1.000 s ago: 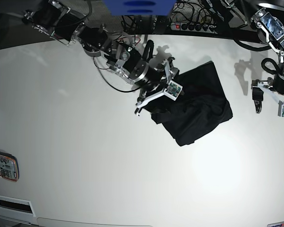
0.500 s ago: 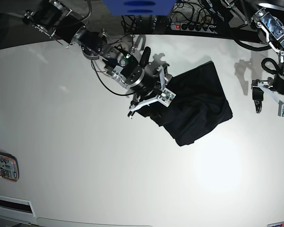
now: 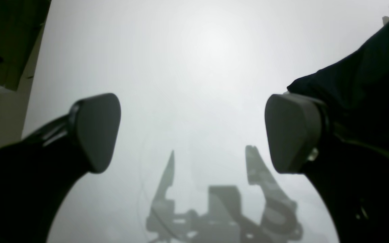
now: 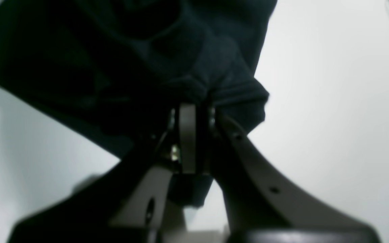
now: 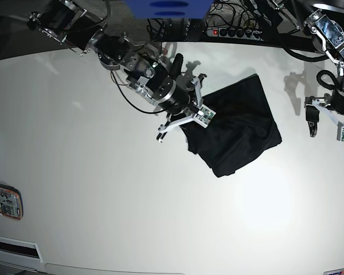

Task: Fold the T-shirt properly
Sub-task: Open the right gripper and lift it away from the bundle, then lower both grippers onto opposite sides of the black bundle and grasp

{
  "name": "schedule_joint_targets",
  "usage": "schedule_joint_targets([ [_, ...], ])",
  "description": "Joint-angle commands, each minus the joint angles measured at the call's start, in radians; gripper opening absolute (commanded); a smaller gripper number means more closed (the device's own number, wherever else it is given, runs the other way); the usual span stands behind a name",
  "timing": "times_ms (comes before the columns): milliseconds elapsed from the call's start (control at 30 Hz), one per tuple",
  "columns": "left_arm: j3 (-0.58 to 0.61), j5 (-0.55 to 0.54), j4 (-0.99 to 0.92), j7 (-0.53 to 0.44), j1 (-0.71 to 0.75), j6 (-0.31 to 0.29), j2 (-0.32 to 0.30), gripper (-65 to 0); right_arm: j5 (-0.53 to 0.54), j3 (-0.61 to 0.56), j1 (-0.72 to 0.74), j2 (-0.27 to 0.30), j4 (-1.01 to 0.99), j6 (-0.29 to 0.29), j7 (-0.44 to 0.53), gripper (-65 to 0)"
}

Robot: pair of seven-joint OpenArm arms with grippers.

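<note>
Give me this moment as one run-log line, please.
right gripper: shut on T-shirt edge | left gripper: open, empty, beside shirt | shirt: bunched on table

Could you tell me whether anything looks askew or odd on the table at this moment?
The T-shirt lies as a lumpy, wrinkled bundle set diagonally, not a neat fold. The right gripper is shut on a bunched edge of it. The left gripper hangs open, apart from the cloth.

Since a second ago the right claw has drawn back from over the T-shirt to its near-left edge and pinched shut on a bunched fold there; that corner now looks gathered and tucked in.
</note>
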Motion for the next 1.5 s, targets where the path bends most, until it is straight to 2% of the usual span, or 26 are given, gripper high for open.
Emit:
schedule_joint_targets([
  [0,-0.003,-0.011,0.015,-0.022,-0.006,0.006,-0.016,0.0,-0.007,0.007,0.018,-0.007,0.046,-0.006,0.029,-65.0],
  [100,-0.003,-0.011,0.013,-0.022,-0.005,0.006,-0.016,0.0,-0.007,0.004,0.009,-0.007,0.109,-0.007,0.029,-65.0],
  [367,-0.003,-0.013,0.013,-0.022,-0.005,0.006,-0.016,0.0,-0.008,-0.011,-0.132,-0.008,0.123,-0.007,0.029,-65.0],
  [633,-0.001,-0.013,0.012,-0.022,-0.005,0.006,-0.01,0.0,-0.008,-0.168,-0.131,-0.008,0.118,-0.009,0.032,-65.0],
  [800,-0.001,-0.013,0.012,-0.022,-0.005,0.006,-0.002,0.0,-0.005,-0.272,-0.104,-0.033,0.118,-0.009,0.027,-65.0],
  [833,0.005,-0.013,0.01,-0.022,-0.005,0.006,-0.002,0.0,-0.005,-0.28,-0.104,-0.033,0.118,-0.009,0.027,-63.3],
  [867,0.011,-0.013,0.01,-0.022,-0.005,0.006,-0.002,0.0,-0.005,-0.283,-0.104,-0.033,0.118,-0.009,0.027,-58.6],
  [1033,0.014,-0.013,0.01,-0.022,-0.003,0.006,-0.002,0.0,-0.007,-0.281,-0.104,-0.034,0.118,-0.009,0.027,-30.1],
  [1167,0.02,-0.013,0.01,-0.022,-0.003,0.006,-0.002,0.0,-0.007,-0.281,-0.104,-0.034,0.118,-0.009,0.027,-16.5],
  [1233,0.02,-0.013,0.01,-0.022,-0.003,0.006,-0.002,0.0,-0.007,-0.266,-0.104,-0.033,0.121,-0.009,0.03,-14.0],
  [1367,0.023,-0.014,0.01,-0.022,-0.003,0.006,0.006,0.0,-0.007,-0.168,-0.109,-0.033,0.123,-0.009,0.033,-13.9],
  [1467,0.057,-0.014,0.013,-0.022,-0.005,0.006,0.072,0.0,-0.007,-0.074,-0.109,-0.033,0.123,-0.009,0.033,-13.9],
])
